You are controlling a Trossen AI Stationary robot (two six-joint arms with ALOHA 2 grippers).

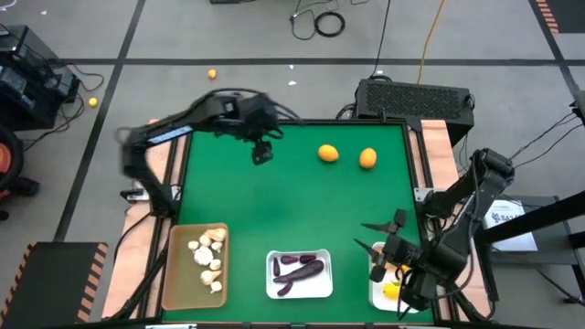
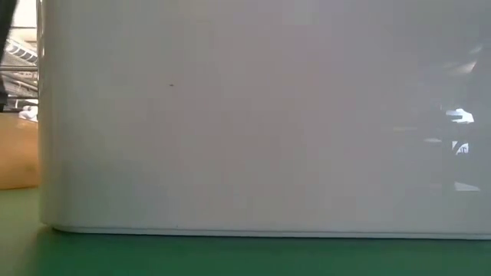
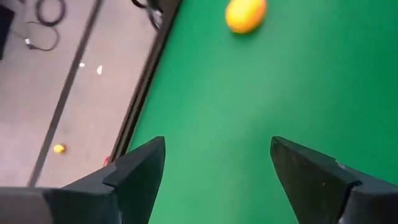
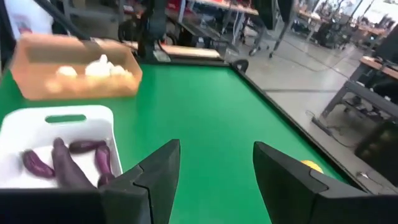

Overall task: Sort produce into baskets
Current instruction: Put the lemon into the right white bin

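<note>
Two orange fruits [image 1: 328, 153] [image 1: 367, 158] lie on the green table toward its far edge. My left gripper [image 1: 262, 152] hovers open to their left; one orange fruit [image 3: 245, 14] shows ahead of it. The tan basket [image 1: 182, 274] holds whitish bulbs [image 1: 208, 257]. The middle white basket [image 1: 300, 291] holds purple pieces [image 1: 299, 268]. The right white basket [image 1: 377, 294] holds a yellow fruit [image 1: 391, 291]. My right gripper [image 1: 377, 236] is open and empty over the near right, beside that basket.
The low view is filled by a white basket wall [image 2: 261, 115]. Small yellow fruits [image 1: 211, 74] [image 1: 91, 102] lie on the floor beyond the table. A black box [image 1: 416, 99] stands behind the far right edge. Bare green mat [image 1: 274, 206] lies mid-table.
</note>
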